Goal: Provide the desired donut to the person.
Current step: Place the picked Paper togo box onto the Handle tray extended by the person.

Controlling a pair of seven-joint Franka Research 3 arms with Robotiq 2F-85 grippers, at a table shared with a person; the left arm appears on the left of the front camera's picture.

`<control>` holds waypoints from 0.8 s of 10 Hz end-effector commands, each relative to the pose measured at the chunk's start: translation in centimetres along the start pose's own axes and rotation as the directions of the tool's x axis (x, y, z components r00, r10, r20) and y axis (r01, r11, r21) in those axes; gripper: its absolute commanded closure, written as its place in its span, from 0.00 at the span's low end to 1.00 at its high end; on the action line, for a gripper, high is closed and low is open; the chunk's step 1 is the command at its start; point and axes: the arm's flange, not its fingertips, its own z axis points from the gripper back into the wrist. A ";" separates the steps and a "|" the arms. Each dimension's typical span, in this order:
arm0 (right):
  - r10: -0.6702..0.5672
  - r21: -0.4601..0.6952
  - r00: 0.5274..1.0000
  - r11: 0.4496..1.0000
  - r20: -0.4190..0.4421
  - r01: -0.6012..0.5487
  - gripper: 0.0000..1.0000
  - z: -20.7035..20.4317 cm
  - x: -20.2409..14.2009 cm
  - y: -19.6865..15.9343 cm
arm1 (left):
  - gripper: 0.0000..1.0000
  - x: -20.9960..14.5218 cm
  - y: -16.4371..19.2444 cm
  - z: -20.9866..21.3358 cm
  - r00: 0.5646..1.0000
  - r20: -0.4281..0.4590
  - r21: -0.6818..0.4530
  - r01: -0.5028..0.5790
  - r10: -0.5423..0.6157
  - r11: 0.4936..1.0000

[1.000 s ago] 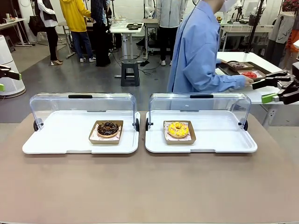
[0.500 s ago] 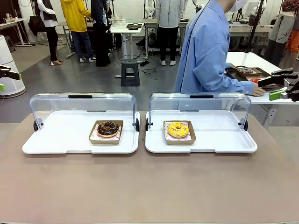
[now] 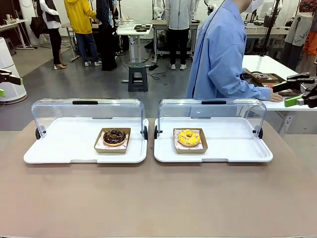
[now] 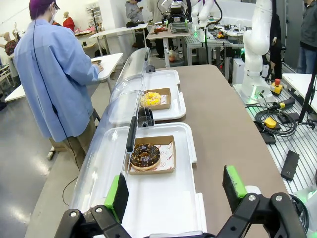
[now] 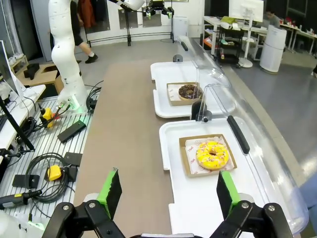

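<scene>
A chocolate donut (image 3: pixel 114 137) sits in a brown card tray on the left white tray (image 3: pixel 59 148). A yellow sprinkled donut (image 3: pixel 188 137) sits likewise on the right white tray (image 3: pixel 237 148). The person (image 3: pixel 223 54) in a light blue shirt stands beyond the right tray, turned toward a side table with one hand on it. My left gripper (image 3: pixel 5 84) hangs open at the left edge, far from the trays. My right gripper (image 3: pixel 290 94) hangs open at the right edge. In the wrist views the left gripper (image 4: pixel 176 191) looks at the chocolate donut (image 4: pixel 145 155), and the right gripper (image 5: pixel 168 192) at the yellow donut (image 5: pixel 212 154).
Both trays have clear domed lids (image 3: pixel 86 111) swung open at the back. A white side table (image 3: pixel 267 64) at the right holds more small donut trays. A grey stool (image 3: pixel 137 77) and other people stand farther back. The brown table (image 3: pixel 158 198) is bare in front.
The person has straightened up and shifted a little right, hand still on the side table. My right gripper has drifted slightly right. The donuts and left gripper have not moved.
</scene>
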 end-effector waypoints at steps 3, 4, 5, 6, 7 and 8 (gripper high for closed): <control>-0.001 -0.004 1.000 1.000 0.005 0.001 0.00 0.0 -0.1 0.2 | 0.00 0.1 0.0 -0.1 1.000 0.006 0.021 0.003 -0.003 1.000; -0.001 -0.004 1.000 1.000 0.005 0.001 0.00 0.0 -0.1 0.2 | 0.00 0.1 0.0 -0.1 1.000 0.006 0.021 0.003 -0.003 1.000; -0.001 -0.004 1.000 1.000 0.005 0.001 0.00 0.0 -0.1 0.2 | 0.00 0.1 0.0 -0.1 1.000 0.006 0.021 0.003 -0.003 1.000; -0.001 -0.004 1.000 1.000 0.005 0.001 0.00 0.0 -0.1 0.2 | 0.00 0.1 0.0 -0.1 1.000 0.006 0.021 0.003 -0.003 1.000; -0.001 -0.004 1.000 1.000 0.005 0.001 0.00 0.0 -0.1 0.2 | 0.00 0.1 0.0 -0.1 1.000 0.006 0.021 0.003 -0.003 1.000; -0.001 -0.004 1.000 1.000 0.005 0.001 0.00 0.0 -0.1 0.2 | 0.00 0.1 0.0 -0.1 1.000 0.006 0.021 0.003 -0.003 1.000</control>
